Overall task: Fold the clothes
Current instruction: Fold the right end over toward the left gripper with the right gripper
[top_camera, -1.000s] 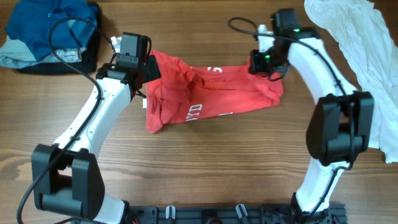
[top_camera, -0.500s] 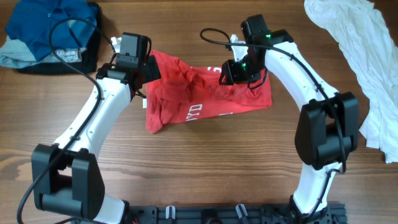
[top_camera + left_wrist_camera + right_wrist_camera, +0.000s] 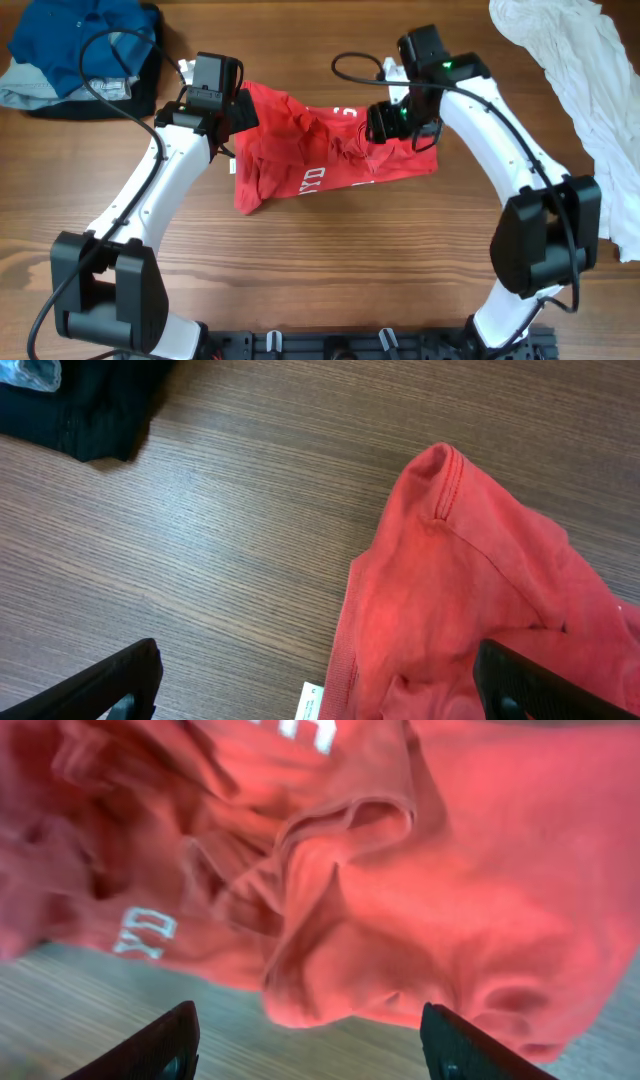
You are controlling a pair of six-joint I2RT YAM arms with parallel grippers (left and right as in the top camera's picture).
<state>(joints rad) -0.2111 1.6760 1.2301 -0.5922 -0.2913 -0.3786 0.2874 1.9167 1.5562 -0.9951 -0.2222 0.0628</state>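
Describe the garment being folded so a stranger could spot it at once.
On the wooden table, look between the two white robot arms. The crumpled cotton T-shirt with white lettering there is red; the clothes pile left is blue and black, the garment right plain white.

Wooden table (image 3: 330,270), brown grain. Centre, towards the far side: red T-shirt (image 3: 300,165), rumpled, white lettering showing. Far-left corner: blue garment (image 3: 70,35) heaped over pale grey garment (image 3: 22,95) and black garment (image 3: 85,108). Far right: white garment (image 3: 580,70), crumpled, trailing nearward.
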